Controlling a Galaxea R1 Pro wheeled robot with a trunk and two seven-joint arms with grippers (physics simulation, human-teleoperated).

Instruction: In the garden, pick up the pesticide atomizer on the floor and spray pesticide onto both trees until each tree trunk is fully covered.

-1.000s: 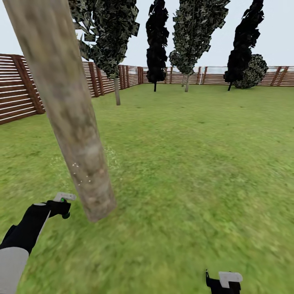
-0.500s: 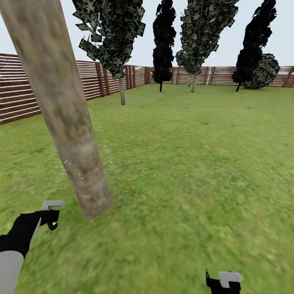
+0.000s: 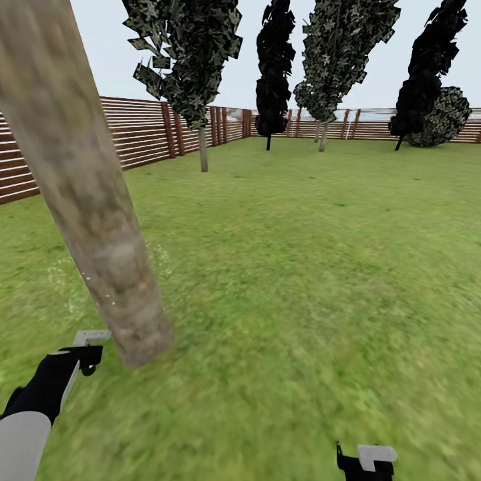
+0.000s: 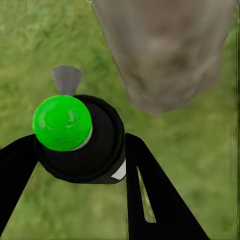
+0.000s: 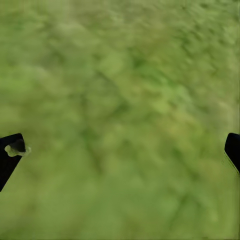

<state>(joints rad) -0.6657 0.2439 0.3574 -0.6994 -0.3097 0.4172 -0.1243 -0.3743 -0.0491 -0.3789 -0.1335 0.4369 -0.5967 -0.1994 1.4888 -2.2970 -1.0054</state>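
A thick mottled grey-tan tree trunk (image 3: 87, 200) leans across the left of the head view and meets the lawn just ahead of my left hand. My left gripper (image 3: 88, 355) is shut on the pesticide atomizer (image 3: 91, 336), whose grey nozzle points toward the trunk's base. In the left wrist view the atomizer (image 4: 95, 150) is a black body with a round green cap, held between the two black fingers (image 4: 155, 200), and the trunk's base (image 4: 165, 50) is close beyond it. My right gripper (image 3: 364, 461) hangs low over the grass, and its fingertips (image 5: 10, 155) stand wide apart with nothing between them.
A brown slatted fence (image 3: 140, 133) runs along the left and far sides of the lawn. Near-black conifers (image 3: 274, 73) and thin-trunked leafy trees (image 3: 200, 80) stand by the far fence. Open grass (image 3: 307, 280) stretches ahead and to the right.
The whole view has shifted, and the trunk now sits further left in the picture. My left gripper with the atomizer has drawn back a little, down and to the left of the trunk's base.
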